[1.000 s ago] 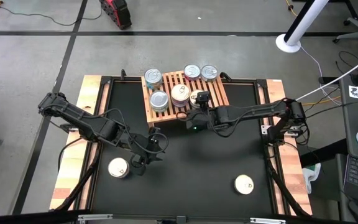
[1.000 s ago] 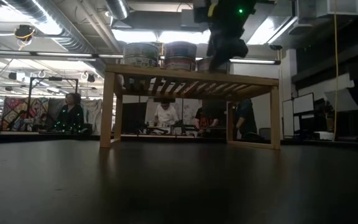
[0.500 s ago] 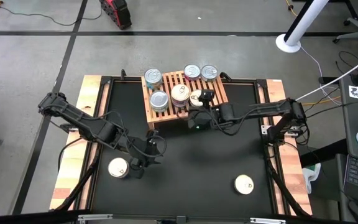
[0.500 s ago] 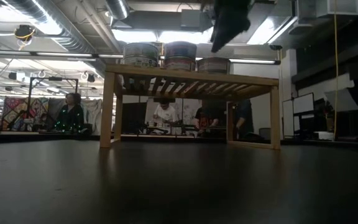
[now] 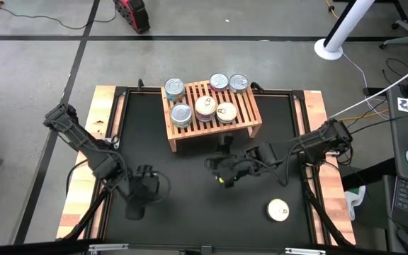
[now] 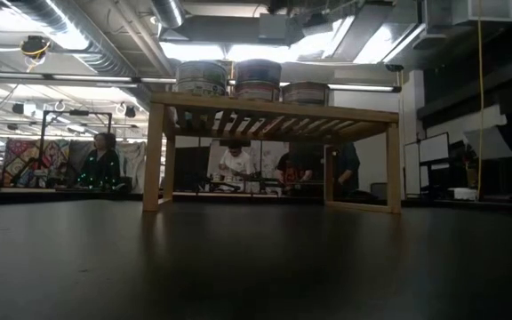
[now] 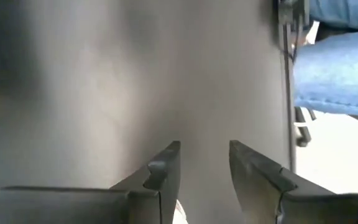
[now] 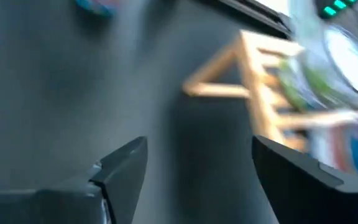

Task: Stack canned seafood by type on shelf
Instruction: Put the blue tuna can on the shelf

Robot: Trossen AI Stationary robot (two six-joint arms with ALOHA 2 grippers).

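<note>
The light-wood shelf point(image 5: 211, 113) stands at the far middle of the table, with six tins on its slats: three in the far row point(image 5: 219, 81) and three in the near row point(image 5: 205, 108). The low view shows the shelf point(image 6: 274, 111) with tins point(image 6: 257, 78) on top. One white-lidded tin point(image 5: 278, 210) lies on the black tabletop, near right. My left gripper point(image 5: 137, 204) point(image 7: 204, 149) is open, pointing down over the near-left tabletop; it covers the spot below it. My right gripper point(image 5: 219, 176) point(image 8: 197, 146) is open, just near of the shelf.
Wooden side rails point(image 5: 83, 177) run along the left and right of the tabletop. A person's blue-clad leg point(image 7: 340, 68) shows beyond the table edge in the left wrist view. People sit in the room behind the shelf point(image 6: 236, 164).
My right gripper has drawn back from the shelf's near row toward the near edge, leaving a white-lidded tin on the slats there. My left gripper has moved toward the near-left and now covers the white-lidded tin that lay on the tabletop there.
</note>
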